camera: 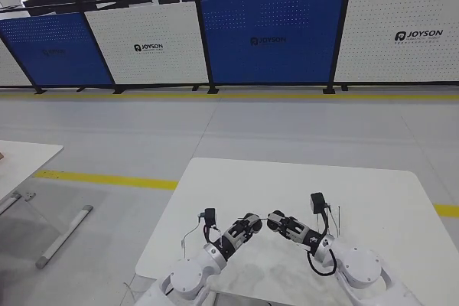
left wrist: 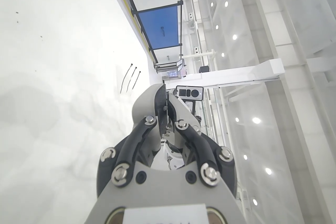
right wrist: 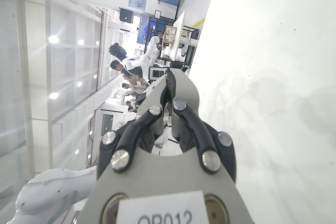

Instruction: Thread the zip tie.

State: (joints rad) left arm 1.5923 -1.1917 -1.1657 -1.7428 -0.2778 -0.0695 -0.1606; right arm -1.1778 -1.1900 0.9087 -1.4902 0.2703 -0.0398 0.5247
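Left pincer: held clenched, pads pressed flat together. Whether anything thin is pinched in there can't be made out tbh.
Right pincer: clenched as well, ribbed pads shut tight. Same deal, a held tie can't be confirmed.
Pincer spot: both are held over the near middle of the white counter, tips pointed at each other and almost touching in the top view.
Zip ties: three thin dark ones are laid flat side by side, roughly parallel, on the right arm's side of the counter, well apart from the left pincer.
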